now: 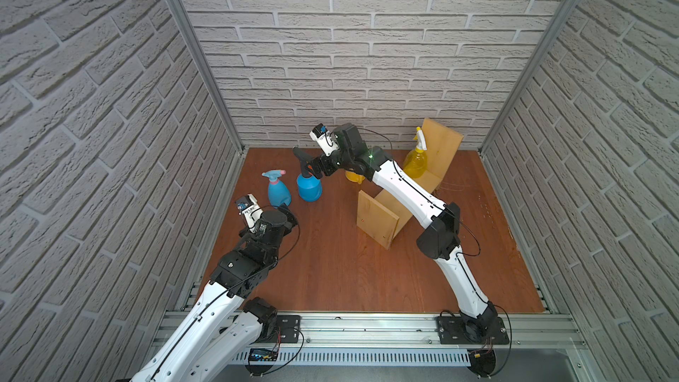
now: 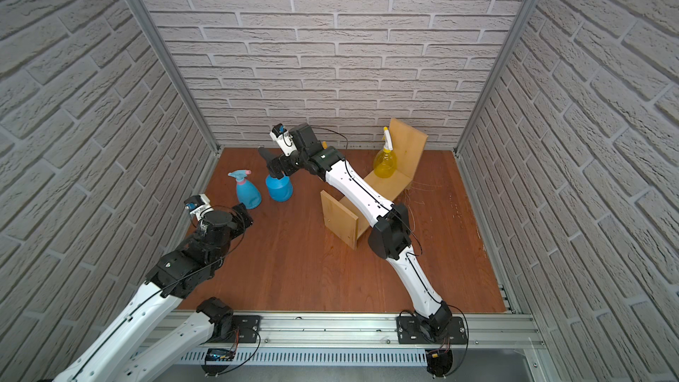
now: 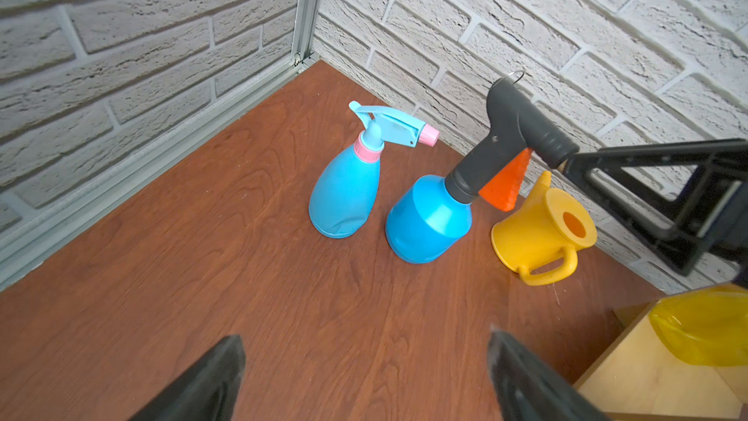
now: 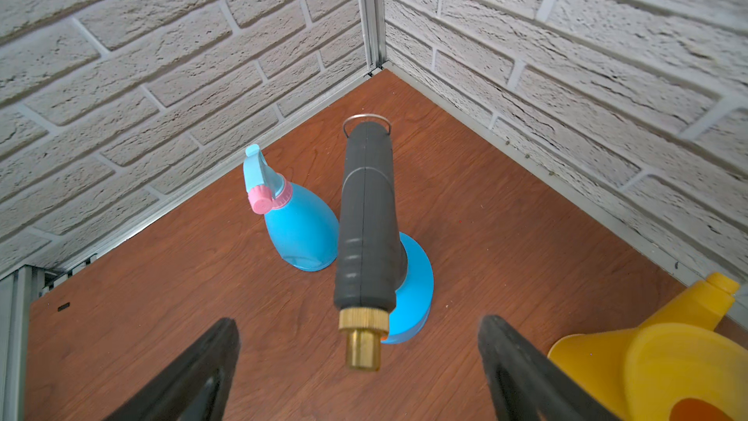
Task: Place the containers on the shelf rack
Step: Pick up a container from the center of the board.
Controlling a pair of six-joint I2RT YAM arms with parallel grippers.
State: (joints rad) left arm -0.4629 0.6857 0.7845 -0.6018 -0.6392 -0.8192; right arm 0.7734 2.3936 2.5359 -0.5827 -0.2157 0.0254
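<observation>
**Right gripper (image 4: 358,319) lined up on the sprayer (image 4: 413,277)**

Wide open and empty, it hangs with the brass nozzle (image 4: 361,342) between its jaws (touching or not, I cannot tell). The sprayer stands on the table (image 1: 330,270), left of the rack (image 1: 378,220), not on it. Its black head (image 4: 366,196) runs straight away from the hand, toward the far left, so closing across it looks natural. The left gripper (image 3: 364,338), also open and empty, sits near left, farther off.
</observation>
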